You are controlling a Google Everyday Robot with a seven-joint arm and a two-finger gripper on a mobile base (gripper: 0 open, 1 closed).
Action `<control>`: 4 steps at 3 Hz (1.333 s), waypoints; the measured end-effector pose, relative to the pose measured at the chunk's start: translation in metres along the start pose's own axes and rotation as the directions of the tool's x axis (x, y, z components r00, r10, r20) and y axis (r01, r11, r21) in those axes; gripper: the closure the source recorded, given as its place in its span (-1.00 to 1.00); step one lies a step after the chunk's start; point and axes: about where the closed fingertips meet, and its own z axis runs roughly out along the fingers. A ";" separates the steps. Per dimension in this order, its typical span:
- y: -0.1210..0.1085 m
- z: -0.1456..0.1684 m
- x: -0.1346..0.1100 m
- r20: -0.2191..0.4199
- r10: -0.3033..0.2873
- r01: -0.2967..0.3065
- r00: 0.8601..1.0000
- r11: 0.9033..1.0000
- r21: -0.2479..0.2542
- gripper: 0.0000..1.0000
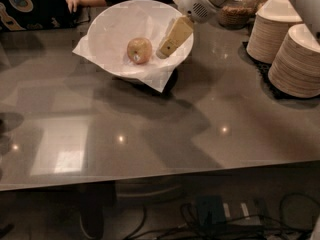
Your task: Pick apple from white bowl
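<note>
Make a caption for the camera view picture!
Robot pincer hangs over the white bowl, just right of the apple.

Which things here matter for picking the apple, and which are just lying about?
Job: small round yellowish-tan apple; large paper-lined white bowl; gripper over the bowl's right side, beside the apple.
Idle: stacked cream plates; black floor cables.

Office canteen: stacked plates [296,59], laptop [30,6]; claw [164,51] over bowl [112,31]

The small, round, yellowish-tan apple [139,50], blushed red with a pale spot low on its skin, sits near the middle of the wide, deep white bowl [102,24]. The bowl is lined with crinkled white paper [159,80] whose corners overhang the rim. My gripper [163,52] hangs above the bowl, just beside the apple.
</note>
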 end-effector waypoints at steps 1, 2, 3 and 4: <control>-0.006 0.035 -0.045 0.067 -0.058 0.060 0.996 0.998 -0.019 -1.00; -0.006 0.035 -0.045 0.067 -0.059 0.060 0.996 0.998 -0.019 -1.00; -0.010 0.059 -0.052 0.091 -0.103 0.105 0.991 0.994 -0.020 -1.00; -0.013 0.085 -0.058 0.113 -0.131 0.135 0.985 0.990 -0.030 -1.00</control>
